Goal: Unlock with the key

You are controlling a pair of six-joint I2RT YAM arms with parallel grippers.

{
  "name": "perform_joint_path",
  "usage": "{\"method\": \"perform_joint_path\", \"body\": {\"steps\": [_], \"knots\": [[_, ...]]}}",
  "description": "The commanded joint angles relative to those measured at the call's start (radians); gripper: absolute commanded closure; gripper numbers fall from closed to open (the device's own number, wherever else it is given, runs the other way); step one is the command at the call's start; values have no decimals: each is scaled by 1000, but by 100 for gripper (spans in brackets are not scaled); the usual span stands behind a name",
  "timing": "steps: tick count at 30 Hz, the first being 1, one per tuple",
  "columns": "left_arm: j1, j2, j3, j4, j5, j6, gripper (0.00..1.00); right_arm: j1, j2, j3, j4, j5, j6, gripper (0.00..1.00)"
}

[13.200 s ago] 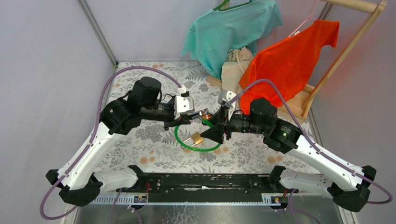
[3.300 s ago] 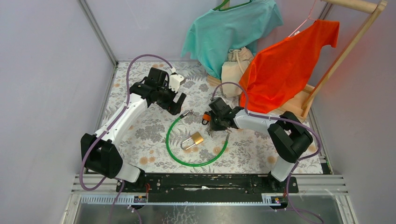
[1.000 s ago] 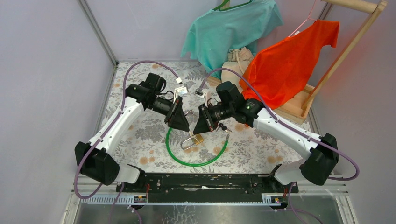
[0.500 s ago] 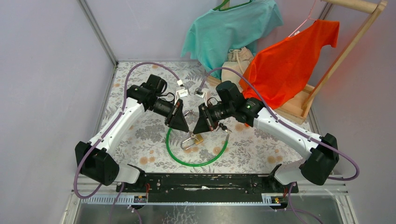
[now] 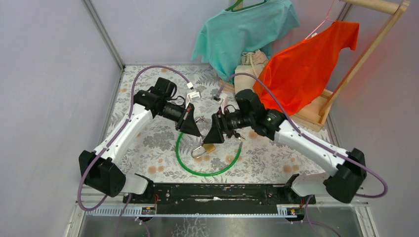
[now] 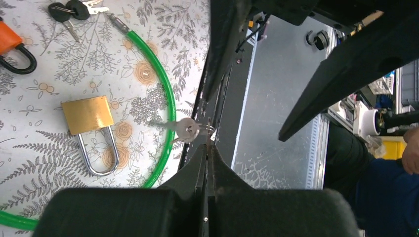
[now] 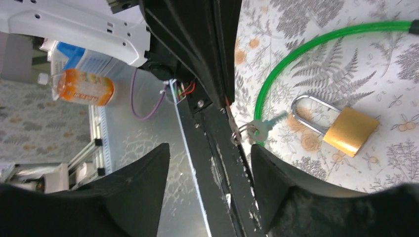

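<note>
A small silver key (image 6: 187, 130) on a wire ring (image 6: 209, 129) hangs from my left gripper (image 6: 209, 146), whose jaws are pressed shut on the ring. The key (image 7: 258, 129) dangles above the green cable loop (image 6: 164, 94) and the brass padlock (image 6: 88, 114), which lies flat on the floral mat with its shackle closed. My right gripper (image 7: 210, 148) stands open facing the key, its fingers (image 7: 143, 182) wide apart and holding nothing. From above, both grippers (image 5: 196, 132) (image 5: 213, 136) meet tip to tip just above the padlock (image 5: 206, 148).
An orange padlock (image 6: 10, 42) and a bunch of black-headed keys (image 6: 74, 7) lie beyond the green cable (image 5: 207, 170). A wooden rack (image 5: 365, 54) with teal (image 5: 242, 29) and orange shirts (image 5: 306, 64) stands at the back right. The black base rail (image 5: 217, 192) runs along the near edge.
My left gripper has shut on the key's ring. My right gripper has opened and let the key go, drawing back slightly to the right.
</note>
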Motion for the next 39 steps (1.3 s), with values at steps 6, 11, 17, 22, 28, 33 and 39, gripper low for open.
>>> {"method": "perform_joint_path", "body": {"steps": [6, 11, 17, 22, 28, 33, 39], "knots": [[-1, -92, 6, 218, -44, -283, 100, 0, -235, -249, 561, 112, 117, 31], [-1, -130, 9, 242, 24, -313, 100, 0, -291, -396, 818, 126, 188, 34], [-1, -164, 11, 245, 134, -288, 100, 0, -285, -409, 892, 107, 225, 36], [-1, -195, 5, 284, 169, -297, 100, 0, -274, -426, 969, 71, 266, 46], [-1, -212, 2, 336, 147, -331, 100, 0, -264, -446, 1014, 42, 293, 53], [-1, -210, -2, 369, 132, -371, 100, 0, -259, -444, 1018, 30, 296, 53], [-1, -214, -10, 393, 128, -398, 100, 0, -240, -445, 1040, 27, 314, 81]]}}
